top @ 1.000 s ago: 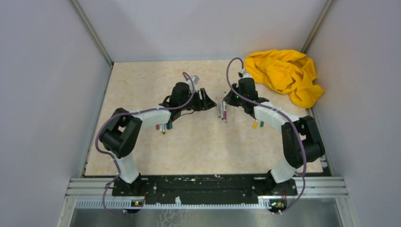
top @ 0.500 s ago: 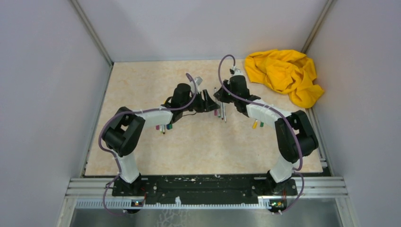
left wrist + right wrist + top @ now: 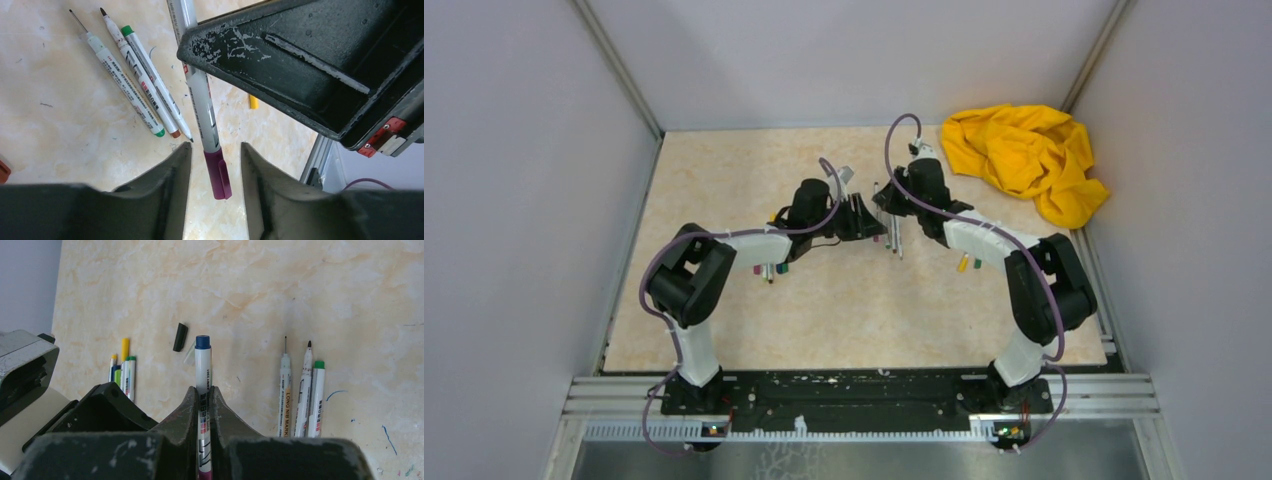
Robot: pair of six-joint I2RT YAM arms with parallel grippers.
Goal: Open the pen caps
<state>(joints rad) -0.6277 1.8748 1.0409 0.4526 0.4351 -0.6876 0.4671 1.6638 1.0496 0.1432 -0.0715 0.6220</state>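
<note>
Beige marble-patterned counter (image 3: 350,280): smooth, matt, ink-flecked.
Black plastic right tool (image 3: 202,397): matt, scuffed, chipped pale.
Purple bullet-shaped plastic pen cap (image 3: 218,175): slight sheen.
Grey-white plastic pen barrel (image 3: 201,110): smooth, printed.
Crumpled yellow cloth (image 3: 1024,155): matt.

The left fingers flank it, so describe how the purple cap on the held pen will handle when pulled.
The small purple plastic cap looks stiff and smooth, so the open left fingers may slip off. The long grey-white pen barrel is held only by the right gripper, so it might pivot when pulled.

arms (image 3: 744,243) bent inward, left hand (image 3: 216,165) fingers apart; right hand (image 3: 204,400) clamped tight
</note>
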